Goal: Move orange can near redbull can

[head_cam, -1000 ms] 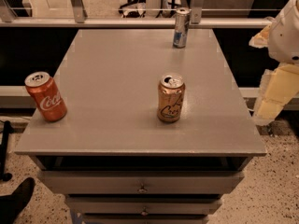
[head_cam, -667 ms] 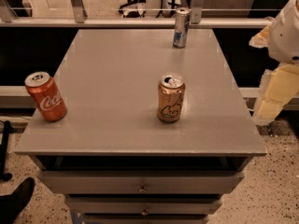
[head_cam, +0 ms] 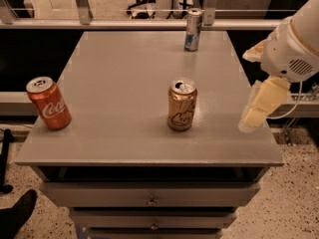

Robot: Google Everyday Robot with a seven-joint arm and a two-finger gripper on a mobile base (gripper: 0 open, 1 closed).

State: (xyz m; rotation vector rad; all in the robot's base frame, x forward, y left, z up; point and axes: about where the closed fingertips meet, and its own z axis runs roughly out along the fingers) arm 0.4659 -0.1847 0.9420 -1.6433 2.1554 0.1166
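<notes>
My gripper (head_cam: 256, 108), fully open, hangs over the right edge of the grey drawer cabinet (head_cam: 124, 83), the orange can (head_cam: 181, 105) upright to its left, the redbull can (head_cam: 193, 30) well beyond at the far edge, the Coca-Cola can (head_cam: 48, 103) far left.

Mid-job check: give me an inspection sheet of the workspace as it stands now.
Surface: grey table top, flat, holding three cans.
Job's things: orange can upright, centre-front; redbull can upright at the far edge, well apart from it.
Clutter: red Coca-Cola can near the front-left corner.
Grippers: gripper hangs by the table's right edge, right of the orange can, holding nothing.
Cables: thin cable looping beside the arm.
Surroundings: drawers below, railing behind, dark shoe on the floor, lower left.
</notes>
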